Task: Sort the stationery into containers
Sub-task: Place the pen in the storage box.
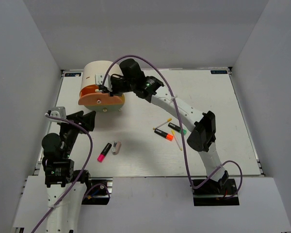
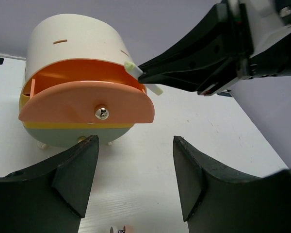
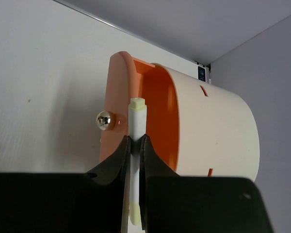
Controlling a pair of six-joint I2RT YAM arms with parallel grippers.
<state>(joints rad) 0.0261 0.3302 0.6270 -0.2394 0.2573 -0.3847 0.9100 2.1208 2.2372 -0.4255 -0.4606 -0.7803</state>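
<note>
The right claw (image 3: 136,143) is clamped on a thin cream plastic stick with yellowish tips (image 3: 137,121), pinched at mid-length so both ends stick out past the fingers. It holds the stick above the open mouth of the orange half-round plastic drawer (image 2: 87,104), which is pulled partly out of the front of the big cream cylindrical box (image 1: 94,73). In the right wrist view the stick lines up with the gap between the drawer's knobbed front panel and the box wall, which looks like the pose for a straight drop into the drawer. The stick is not yet inside; I judge release to be the step in hand.

The yellow drawer (image 2: 39,125) sits pushed in, directly under the orange one in the same box.

The left claw (image 2: 135,145) has its fingers spread apart and holds nothing. It is held up in front of the box, facing the drawer knob, probably placed there to tend the drawer.

On the white worktop (image 1: 208,97), well in front of the box, lie a black highlighter with a pink cap (image 1: 104,152) and a stubby white-pink piece (image 1: 117,147) just beside it. Further from the box, towards the right arm, lie an orange-capped highlighter (image 1: 164,134), a green-capped one (image 1: 177,128) and more cream sticks, so most of the sorting is left.
</note>
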